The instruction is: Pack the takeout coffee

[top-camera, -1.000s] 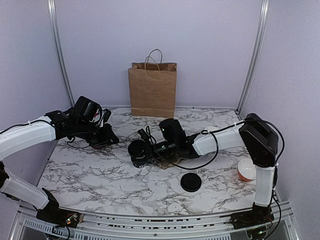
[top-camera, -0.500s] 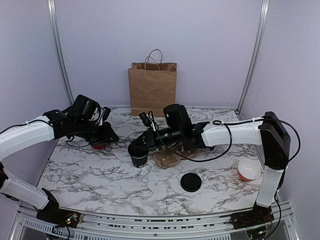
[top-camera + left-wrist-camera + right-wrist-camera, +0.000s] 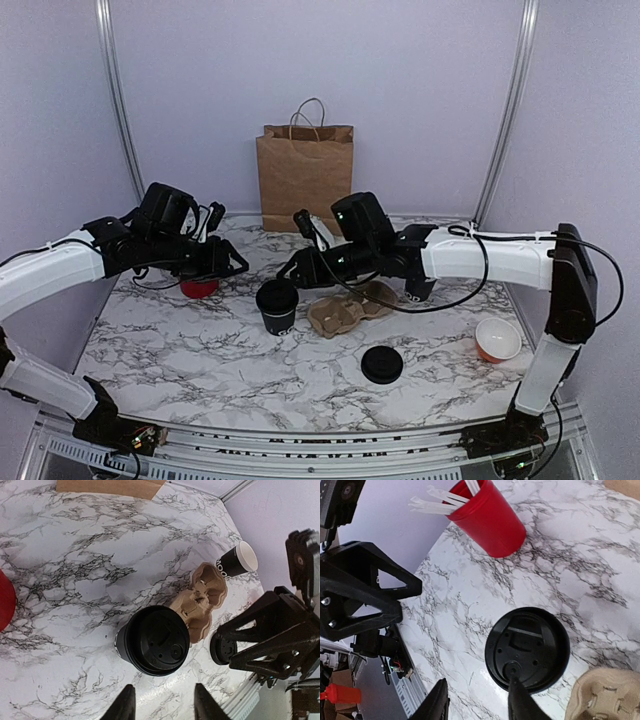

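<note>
Cup (image 3: 277,305): upright, lidded, just left of carrier (image 3: 345,308), perhaps touching it.
Left gripper (image 3: 163,692): jaws parted, empty, farther left of carrier.
Right gripper (image 3: 476,690): jaws parted, empty, raised just left of carrier.

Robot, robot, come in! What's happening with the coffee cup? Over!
Left gripper open, right gripper open, both empty. Coffee cup lidded, upright, not yet in paper bag. Cardboard carrier beside it; right gripper hovers between cup and bag.
</note>
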`<action>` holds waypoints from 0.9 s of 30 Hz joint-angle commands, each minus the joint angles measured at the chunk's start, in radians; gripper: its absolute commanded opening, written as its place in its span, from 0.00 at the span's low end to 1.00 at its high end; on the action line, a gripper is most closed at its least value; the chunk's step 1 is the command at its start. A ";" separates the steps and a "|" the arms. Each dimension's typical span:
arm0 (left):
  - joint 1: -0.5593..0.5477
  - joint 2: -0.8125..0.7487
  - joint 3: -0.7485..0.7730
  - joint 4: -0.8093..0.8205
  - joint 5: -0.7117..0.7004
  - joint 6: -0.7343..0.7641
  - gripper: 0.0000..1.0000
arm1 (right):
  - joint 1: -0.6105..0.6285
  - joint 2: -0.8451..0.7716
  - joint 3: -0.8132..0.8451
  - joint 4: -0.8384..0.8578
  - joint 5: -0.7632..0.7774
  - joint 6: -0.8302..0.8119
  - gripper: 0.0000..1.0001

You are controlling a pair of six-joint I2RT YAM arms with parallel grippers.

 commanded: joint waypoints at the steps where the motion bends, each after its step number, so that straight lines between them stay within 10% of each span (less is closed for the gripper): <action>1: -0.032 0.000 0.033 0.030 -0.027 0.047 0.52 | -0.008 -0.080 0.021 -0.093 0.171 -0.074 0.47; 8: -0.150 0.119 0.109 -0.065 -0.232 0.073 0.94 | -0.012 -0.204 -0.052 -0.091 0.385 -0.090 0.80; 27: -0.294 0.388 0.311 -0.217 -0.468 0.148 0.97 | -0.018 -0.416 -0.216 -0.064 0.712 -0.140 1.00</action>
